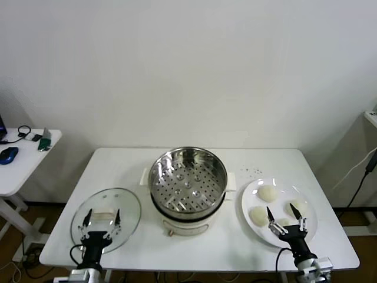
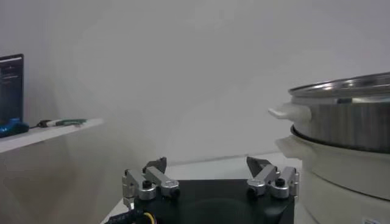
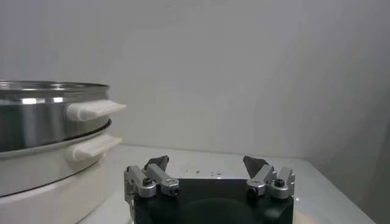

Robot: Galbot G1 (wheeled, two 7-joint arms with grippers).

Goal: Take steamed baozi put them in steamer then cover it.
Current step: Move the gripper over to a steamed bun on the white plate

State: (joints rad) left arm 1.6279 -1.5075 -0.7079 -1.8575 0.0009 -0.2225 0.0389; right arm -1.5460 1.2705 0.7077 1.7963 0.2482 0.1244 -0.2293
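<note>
The empty steel steamer [image 1: 187,180] sits on its white pot base at the table's middle; it also shows in the left wrist view [image 2: 344,115] and the right wrist view [image 3: 49,115]. Several cream-white baozi [image 1: 268,193] lie on a white plate [image 1: 308,203] at the right. The glass cover [image 1: 106,213] with its cream handle lies flat at the front left. My left gripper [image 1: 101,218] is open above the cover's near side, shown empty in its wrist view [image 2: 207,164]. My right gripper [image 1: 286,218] is open over the plate's near baozi, empty in its wrist view [image 3: 206,163].
A white side table [image 1: 20,156] stands to the far left with a blue mouse [image 1: 8,154] and small items. Another table edge [image 1: 371,118] shows at the far right. A wall runs close behind the table.
</note>
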